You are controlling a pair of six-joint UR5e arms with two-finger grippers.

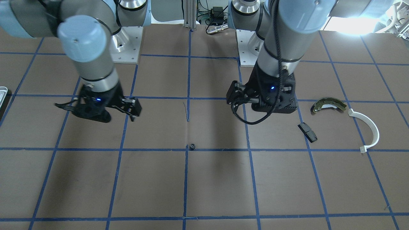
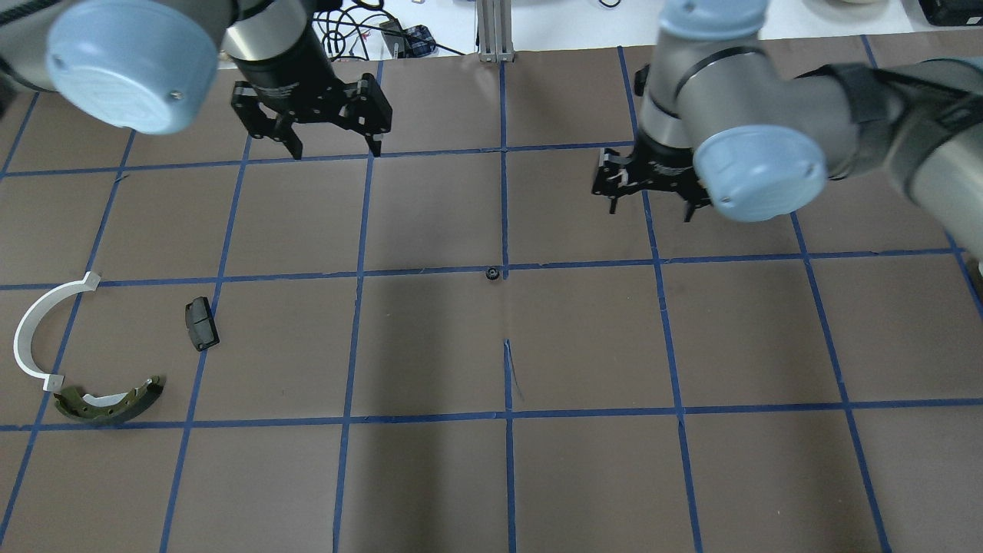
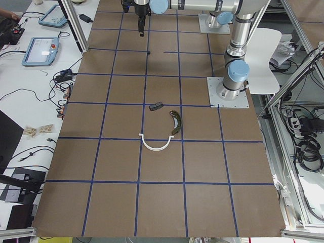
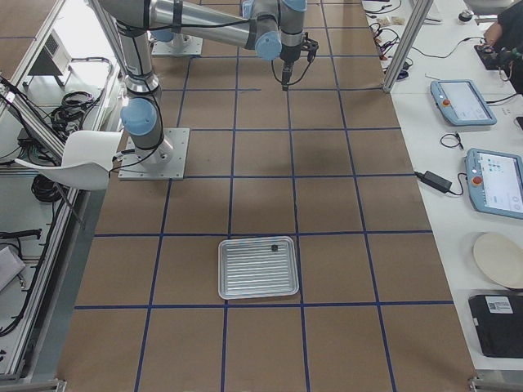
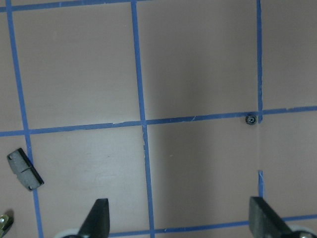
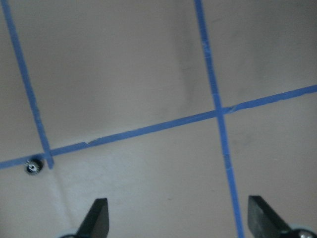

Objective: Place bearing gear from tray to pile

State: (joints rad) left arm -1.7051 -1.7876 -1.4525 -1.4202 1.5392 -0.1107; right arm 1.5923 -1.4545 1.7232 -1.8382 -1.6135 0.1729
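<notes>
The bearing gear (image 2: pixel 492 273) is small, black and toothed. It lies on the table on a blue tape crossing, also seen in the front view (image 1: pixel 192 146). My left gripper (image 2: pixel 335 152) is open and empty, above the table behind and left of the gear. Its wrist view shows the gear (image 5: pixel 251 119) ahead to the right. My right gripper (image 2: pixel 650 213) is open and empty, behind and right of the gear (image 6: pixel 33 167). The pile is at the left: olive brake shoe (image 2: pixel 111 401), white half-ring (image 2: pixel 34 330), black block (image 2: pixel 201 323). The silvery tray (image 4: pixel 245 278) shows in the right side view.
The table is brown with a blue tape grid. A small dark part (image 4: pixel 274 245) lies in the tray near its far edge. The tray's corner (image 1: pixel 2 92) shows at the front view's left edge. Both arm bases stand at the table's back.
</notes>
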